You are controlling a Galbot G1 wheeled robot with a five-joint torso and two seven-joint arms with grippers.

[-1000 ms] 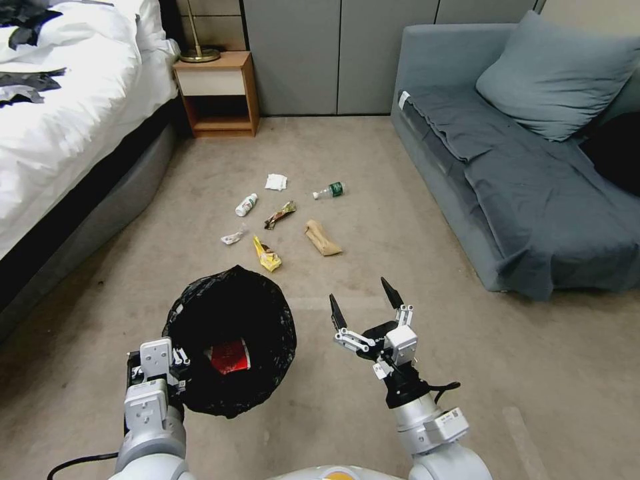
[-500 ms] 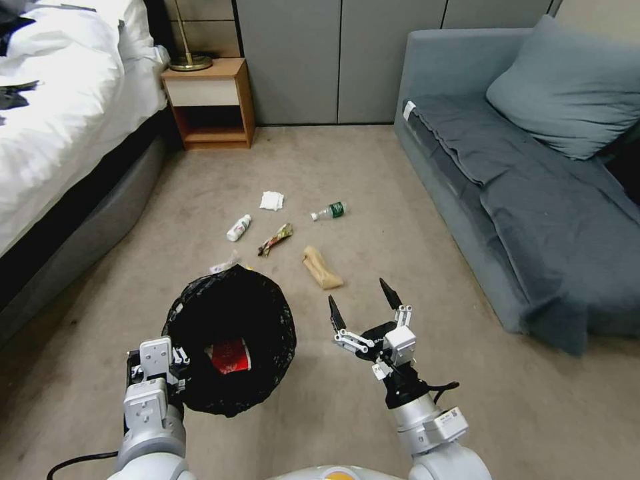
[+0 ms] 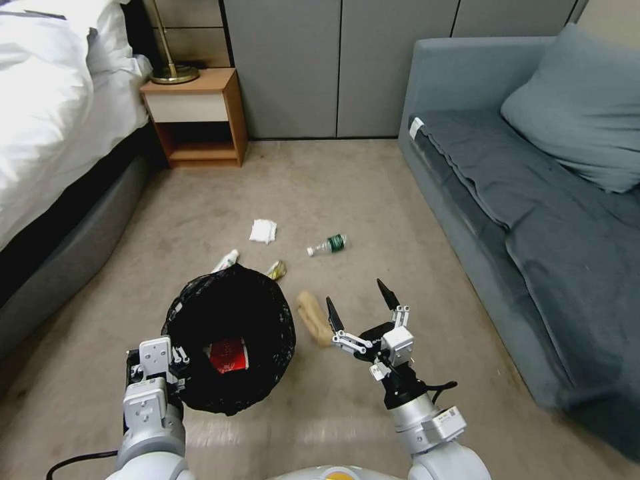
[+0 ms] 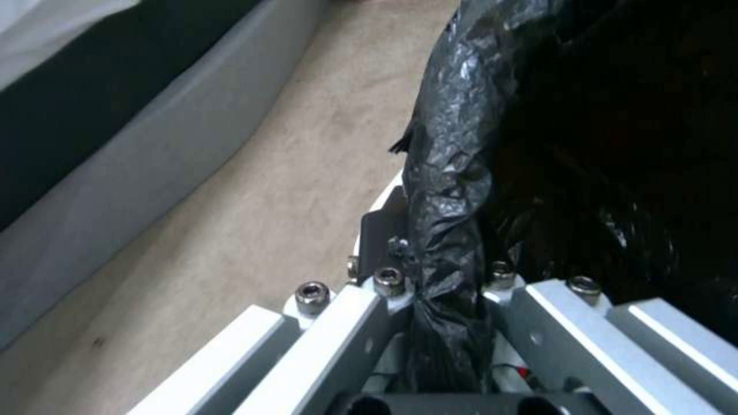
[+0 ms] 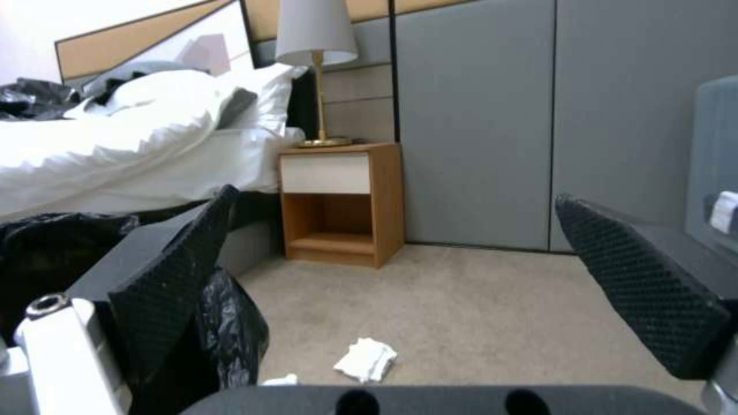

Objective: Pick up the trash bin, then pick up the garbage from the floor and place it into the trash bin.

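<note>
The trash bin (image 3: 230,313), lined with a glossy black bag, hangs in front of me on the left, with a red-white paper cup (image 3: 228,355) inside. My left gripper (image 3: 172,363) is shut on its near rim; the left wrist view shows the jaws pinching the bag's folded edge (image 4: 446,271). My right gripper (image 3: 359,303) is held open above the floor, right of the bin, with a brown paper bag (image 3: 312,319) just beyond its left fingertip. Farther off lie a white tissue (image 3: 263,231), a green-labelled bottle (image 3: 328,245), a white bottle (image 3: 225,260) and a wrapper (image 3: 276,269), both partly hidden behind the bin.
A bed (image 3: 53,127) runs along the left and a grey sofa (image 3: 520,200) along the right. A wooden nightstand (image 3: 193,117) with a lamp stands against the far wall. Beige carpet (image 3: 373,193) lies between them. The right wrist view shows the tissue (image 5: 366,359) and nightstand (image 5: 342,202).
The whole view has shifted as I moved forward: the litter now lies closer, and the bin hides the yellow wrapper. Both arms hold the same pose.
</note>
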